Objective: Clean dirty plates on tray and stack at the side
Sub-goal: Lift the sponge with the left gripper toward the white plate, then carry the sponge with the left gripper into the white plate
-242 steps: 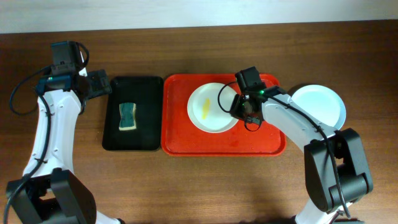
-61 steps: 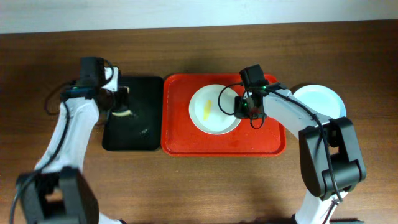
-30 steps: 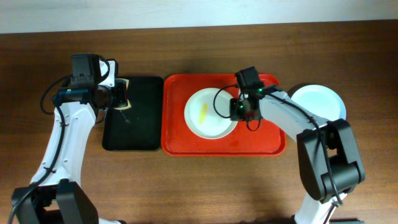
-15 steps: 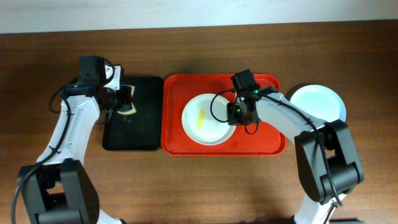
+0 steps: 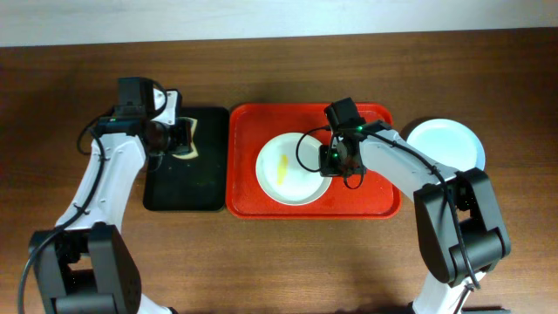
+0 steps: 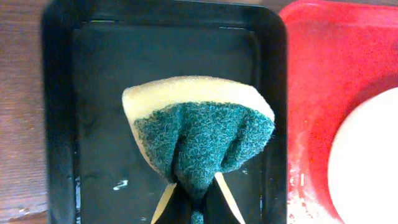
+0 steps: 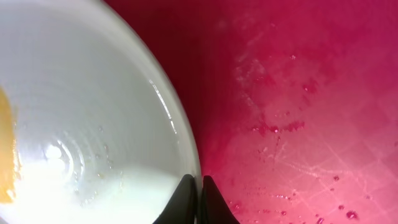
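Left end effector (image 6: 198, 204) clamping sponge (image 6: 200, 127), right end effector (image 7: 198, 198) pinching plate (image 7: 81, 112)

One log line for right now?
left jaws shut on sponge over black tray | right jaws shut on white plate rim, red tray | yellow smear uncleaned

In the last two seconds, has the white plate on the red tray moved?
Yes. The plate slid left, toward the left rim of the tray.

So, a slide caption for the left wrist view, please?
Left gripper holds a folded green-and-yellow sponge over the black tray.
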Robot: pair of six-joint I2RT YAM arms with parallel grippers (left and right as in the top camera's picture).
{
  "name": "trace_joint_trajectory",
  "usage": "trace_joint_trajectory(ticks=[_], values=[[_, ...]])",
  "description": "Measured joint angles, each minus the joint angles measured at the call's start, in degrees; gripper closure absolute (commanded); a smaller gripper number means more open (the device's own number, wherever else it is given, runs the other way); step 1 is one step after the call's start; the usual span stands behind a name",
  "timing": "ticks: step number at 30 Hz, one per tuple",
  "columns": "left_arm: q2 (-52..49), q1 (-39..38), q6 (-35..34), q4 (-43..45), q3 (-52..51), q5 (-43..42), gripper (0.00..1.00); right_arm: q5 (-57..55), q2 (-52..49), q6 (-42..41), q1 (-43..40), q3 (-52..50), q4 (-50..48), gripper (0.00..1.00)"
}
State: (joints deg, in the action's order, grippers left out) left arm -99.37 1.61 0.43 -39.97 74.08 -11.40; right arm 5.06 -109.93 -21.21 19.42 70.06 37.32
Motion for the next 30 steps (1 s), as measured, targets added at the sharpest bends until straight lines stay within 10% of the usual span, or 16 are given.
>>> trace_joint_trajectory(ticks=[10,30], values=[[0.00,-3.06,-0.28,-0.02,0.00,1.66,1.00,1.68,0.70,-12.87,0.00,-2.16,-4.48,0.96],[-0.20,-9.27,-4.61,-3.80,4.00,20.90,1.00,5.44,0.70,-6.91,-0.26,-2.43,-4.83,0.96]])
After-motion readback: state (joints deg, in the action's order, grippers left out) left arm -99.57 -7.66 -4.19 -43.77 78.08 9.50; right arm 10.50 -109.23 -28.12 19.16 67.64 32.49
